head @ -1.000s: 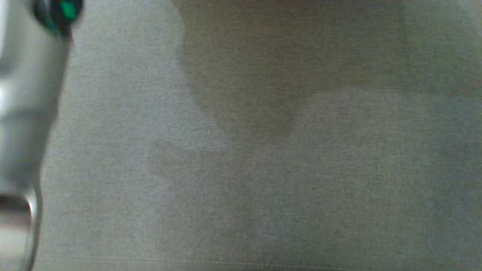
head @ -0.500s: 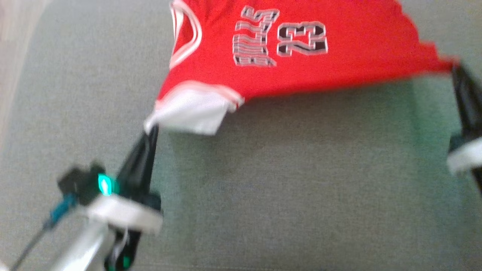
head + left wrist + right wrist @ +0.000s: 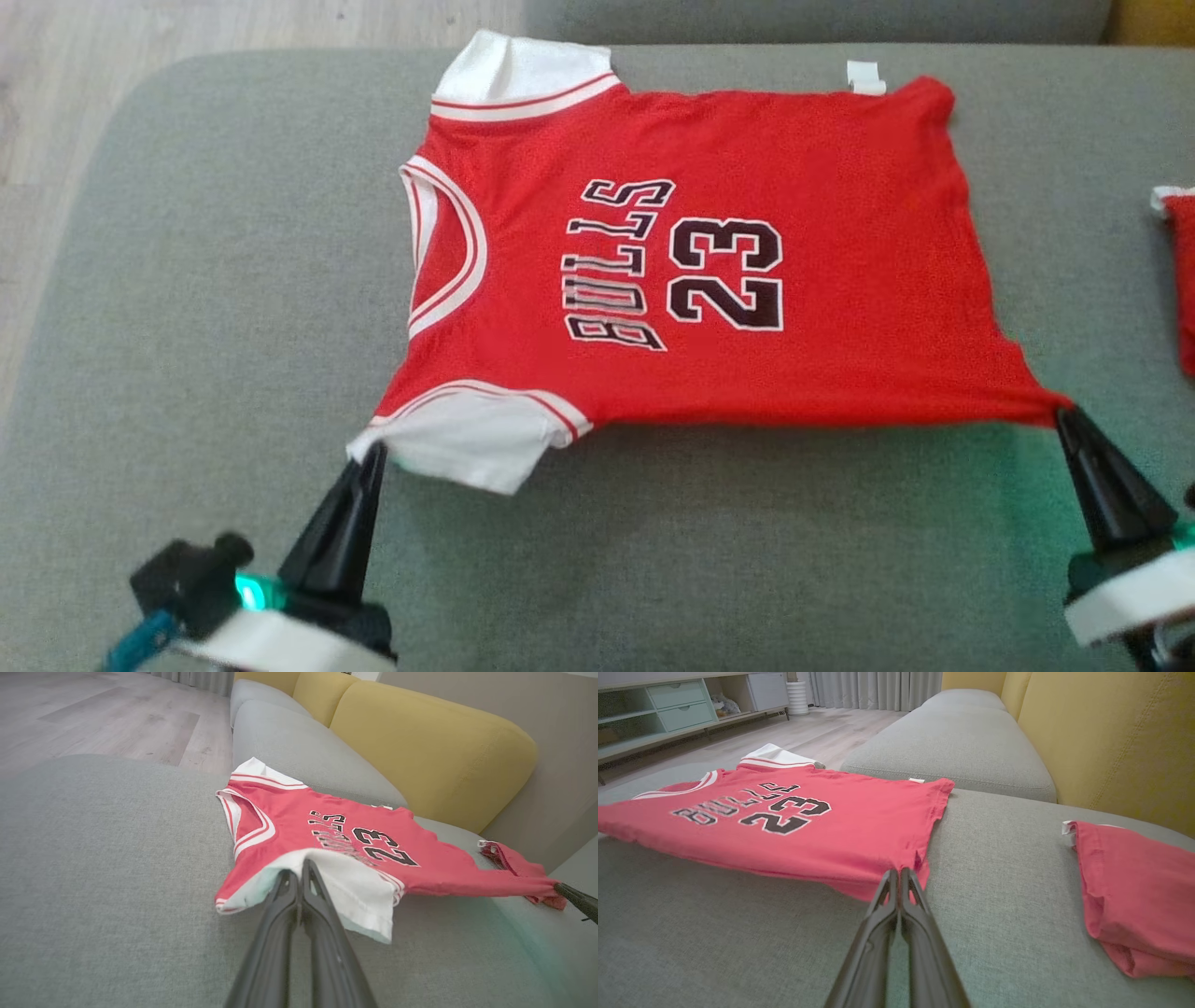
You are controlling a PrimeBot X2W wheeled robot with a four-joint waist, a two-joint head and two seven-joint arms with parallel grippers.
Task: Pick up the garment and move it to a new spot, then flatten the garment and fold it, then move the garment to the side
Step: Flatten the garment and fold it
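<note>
Obs: garment (image 3: 728, 280), a red jersey, print side up, lies spread on the grey seat cushion (image 3: 187, 327), collar toward the robot's left, hem toward its right. Far edge and far sleeve rest flat on the fabric.

Left gripper (image 3: 372, 455): jaws pressed together, pinching the white near sleeve (image 3: 467, 443) at its edge. The left wrist view confirms cloth between the fingertips.

Right gripper (image 3: 1062, 413): jaws likewise closed tight, nipping the near hem corner (image 3: 1027, 397). The corner is pulled to a point.

Near edge runs taut between the two grips and appears slightly lifted off the cushion, with shadow beneath it. The body of the shirt is mostly smooth; shallow ripples fan out from the hem corner.

Second red garment (image 3: 1178, 280), folded, sits on the same cushion just right of the right gripper, apart from the jersey.

Step in hand (judgement): flattening, ahead of the fold.

Notes for doing it well:
- keep tension equal on both sides, so the print does not skew
- lower both grips together until the near edge meets the cushion
- ease the stretch before letting go, or the hem corner will likely spring back and pucker
- the near sleeve hangs open from the pinch; lay it outward, not tucked
- keep the right arm off the folded piece
</note>
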